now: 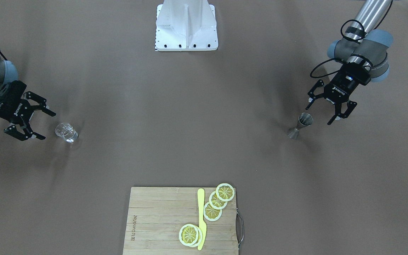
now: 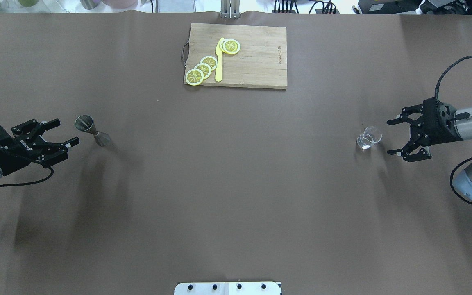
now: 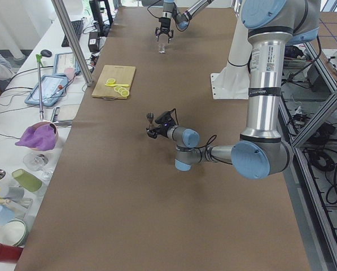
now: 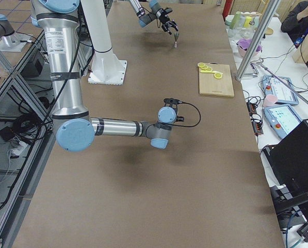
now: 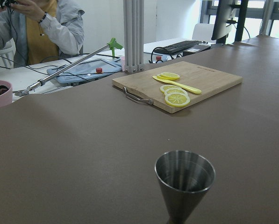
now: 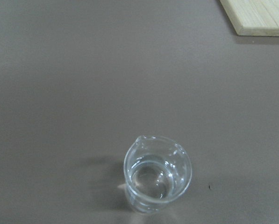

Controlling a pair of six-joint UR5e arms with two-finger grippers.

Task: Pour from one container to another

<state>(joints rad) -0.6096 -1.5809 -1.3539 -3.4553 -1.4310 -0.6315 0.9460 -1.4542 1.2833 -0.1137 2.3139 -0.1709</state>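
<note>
Early going here: neither vessel is lifted, both stand upright on the desk [image 2: 236, 184]. The jigger [image 2: 93, 131] sits well off the board's [image 2: 256, 57] handle end, nearer the robot, and looks empty from the left wrist view. The glass [image 2: 369, 137], with what seems a little clear liquid in it, stands well off the board's other end. The left tool [image 2: 67, 131] is spread wide just beside the jigger, not touching; the right tool [image 2: 388, 137] is spread too, just short of the glass. Everything is left to do: grasp, carry across, tilt, pour
</note>
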